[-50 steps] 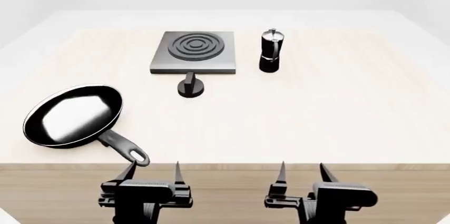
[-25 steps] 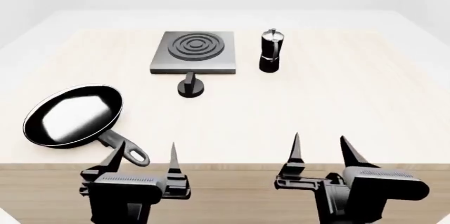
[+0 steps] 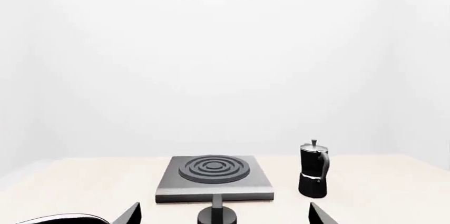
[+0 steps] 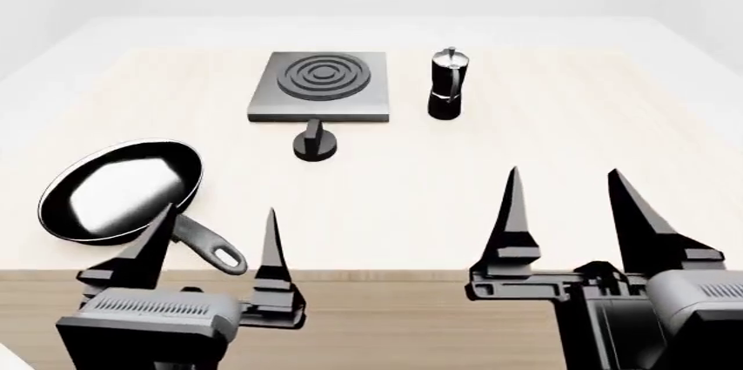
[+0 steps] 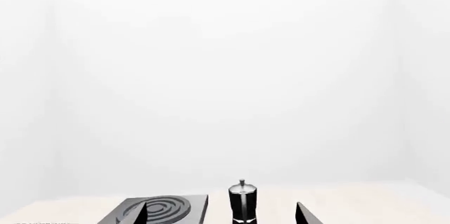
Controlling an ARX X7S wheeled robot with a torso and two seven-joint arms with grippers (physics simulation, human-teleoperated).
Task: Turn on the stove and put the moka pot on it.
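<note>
The grey stove point(image 4: 320, 84) with concentric rings lies at the table's far middle, its round black knob point(image 4: 315, 143) just in front of it. The black moka pot point(image 4: 447, 84) with a silver lid stands upright right of the stove. My left gripper point(image 4: 215, 244) is open and empty near the table's front edge, by the pan handle. My right gripper point(image 4: 566, 213) is open and empty, raised over the front right. The left wrist view shows the stove point(image 3: 214, 179), knob point(image 3: 216, 215) and pot point(image 3: 313, 169) ahead. The right wrist view shows the pot point(image 5: 243, 201) and stove point(image 5: 165, 210).
A black frying pan point(image 4: 120, 190) lies at the front left, its handle point(image 4: 211, 245) pointing toward the left gripper. The wooden table's front edge point(image 4: 371, 276) runs just ahead of the grippers. White floor and walls surround the table.
Both grippers have risen and moved forward over the table's front edge, the right one more. Stove, knob, pot and pan have not moved.
</note>
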